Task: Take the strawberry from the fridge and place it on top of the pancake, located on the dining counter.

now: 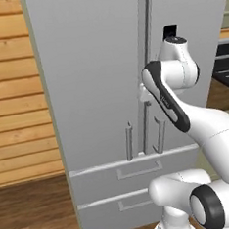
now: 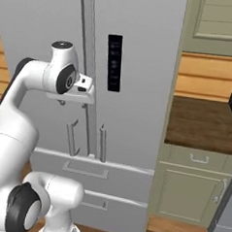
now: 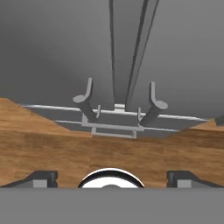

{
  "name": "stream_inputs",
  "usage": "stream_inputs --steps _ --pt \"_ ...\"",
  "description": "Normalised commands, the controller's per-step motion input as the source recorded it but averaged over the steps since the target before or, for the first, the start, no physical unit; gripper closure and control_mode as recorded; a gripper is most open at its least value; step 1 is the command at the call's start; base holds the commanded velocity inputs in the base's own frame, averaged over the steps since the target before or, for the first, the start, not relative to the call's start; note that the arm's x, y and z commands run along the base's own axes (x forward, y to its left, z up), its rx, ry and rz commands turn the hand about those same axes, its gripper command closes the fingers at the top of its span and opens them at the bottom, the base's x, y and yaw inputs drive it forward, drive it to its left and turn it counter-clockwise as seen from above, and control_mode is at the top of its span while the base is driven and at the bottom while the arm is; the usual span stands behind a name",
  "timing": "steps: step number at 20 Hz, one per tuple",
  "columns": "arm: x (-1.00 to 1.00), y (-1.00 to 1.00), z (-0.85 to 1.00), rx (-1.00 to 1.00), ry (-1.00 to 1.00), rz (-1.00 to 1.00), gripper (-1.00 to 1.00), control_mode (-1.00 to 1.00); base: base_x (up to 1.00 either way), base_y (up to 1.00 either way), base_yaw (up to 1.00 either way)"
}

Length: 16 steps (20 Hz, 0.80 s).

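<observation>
Pincer spread fully wide, nothing held or touched between its fingertips, closed fridge faced just ahead of it, two bar handles seen beyond the tips.

Wooden floor under the closed grey fridge; beside it a dark countertop, apparently bare

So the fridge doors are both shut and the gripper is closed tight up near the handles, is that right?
Not quite. The fridge doors are both shut, but the gripper is open, not closed: the hand view shows its fingertips set wide apart, facing the two door handles.
</observation>
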Motion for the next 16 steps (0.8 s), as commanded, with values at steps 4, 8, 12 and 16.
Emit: stream_inputs --steps 4,8,12,16 --pt "0.0 0.0 0.0 0.0 0.0 0.0 -1.0 1.0 -0.01 -0.59 0.0" --pt "0.0 0.0 0.0 0.0 0.0 0.0 -1.0 1.0 -0.26 0.1 0.0" --pt "0.0 0.0 0.0 0.0 0.0 0.0 -1.0 1.0 -0.3 0.71 -0.04" --pt "0.0 0.0 0.0 0.0 0.0 0.0 -1.0 1.0 -0.11 0.17 -0.02"
